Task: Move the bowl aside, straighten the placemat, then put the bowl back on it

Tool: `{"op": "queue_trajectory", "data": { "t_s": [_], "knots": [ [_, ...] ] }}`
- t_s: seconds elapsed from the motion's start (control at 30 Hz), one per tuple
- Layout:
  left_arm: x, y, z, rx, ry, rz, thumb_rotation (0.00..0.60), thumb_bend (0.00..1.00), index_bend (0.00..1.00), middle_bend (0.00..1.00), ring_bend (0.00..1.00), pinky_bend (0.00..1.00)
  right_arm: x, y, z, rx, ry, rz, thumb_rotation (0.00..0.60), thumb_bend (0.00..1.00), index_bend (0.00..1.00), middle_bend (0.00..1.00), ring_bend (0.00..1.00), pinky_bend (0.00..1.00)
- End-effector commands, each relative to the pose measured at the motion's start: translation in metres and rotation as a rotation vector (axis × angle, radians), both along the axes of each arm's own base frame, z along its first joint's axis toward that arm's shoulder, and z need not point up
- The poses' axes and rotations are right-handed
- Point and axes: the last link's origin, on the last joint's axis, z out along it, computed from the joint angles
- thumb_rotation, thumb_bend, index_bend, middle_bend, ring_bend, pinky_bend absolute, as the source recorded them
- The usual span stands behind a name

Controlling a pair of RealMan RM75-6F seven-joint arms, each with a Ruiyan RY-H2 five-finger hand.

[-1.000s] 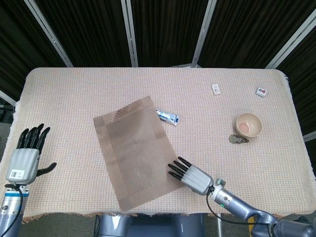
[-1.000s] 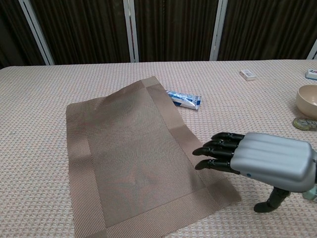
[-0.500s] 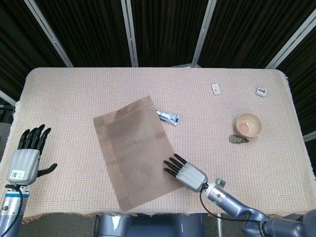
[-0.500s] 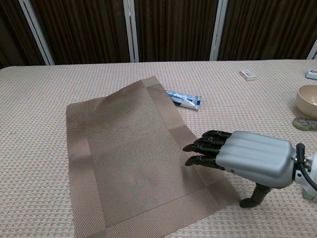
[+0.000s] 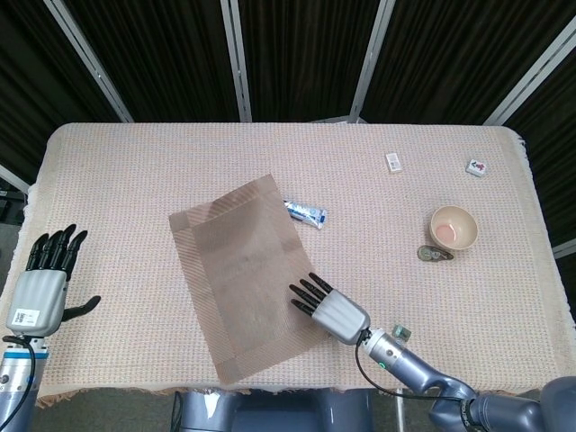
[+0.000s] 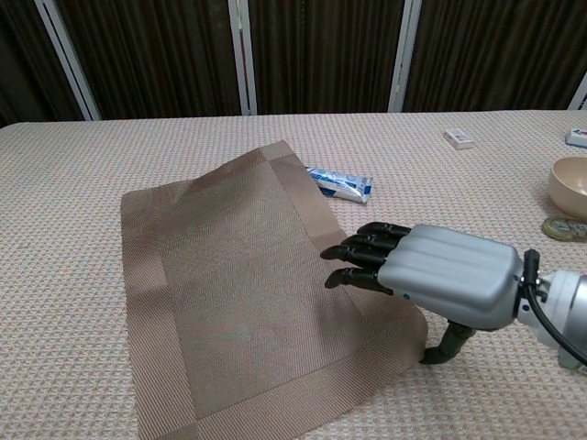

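- The right hand lies nearest, palm down with its fingers stretched flat and apart over the near right edge of the placemat, holding nothing; the thumb points down at the cloth just off the mat's corner
- The left hand hovers at the near left edge of the table, well apart from the placemat, fingers straight and spread, thumb out to the side, holding nothing
- The placemat, brown and woven with a darker border, lies skewed on the tablecloth, its long side running from the near edge toward the middle
- A small blue and white packet lies just beside the placemat's far right corner
- The bowl stands upright on the cloth to the right, well apart from the placemat, with a small round object touching its near side
- Farther back sit a small white box and a small tile near the far right corner
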Motion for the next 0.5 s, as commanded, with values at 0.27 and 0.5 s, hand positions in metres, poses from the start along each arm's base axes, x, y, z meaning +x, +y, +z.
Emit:
{"op": "queue_trajectory", "data": {
  "t_s": [0.27,0.5],
  "knots": [
    [-0.001,0.001,0.001,-0.006,-0.006,0.0,0.6,0.0,0.0,0.0,0.0,0.0,0.006,-0.002,0.003,-0.009,-0.021,0.006,0.6,0.01,0.15,0.0,0.0,0.0],
    [-0.002,0.002,0.005,-0.003,-0.014,0.001,0.6,0.0,0.0,0.0,0.0,0.0,0.016,-0.001,0.008,-0.012,-0.062,-0.002,0.6,0.01,0.15,0.0,0.0,0.0]
  ]
}}
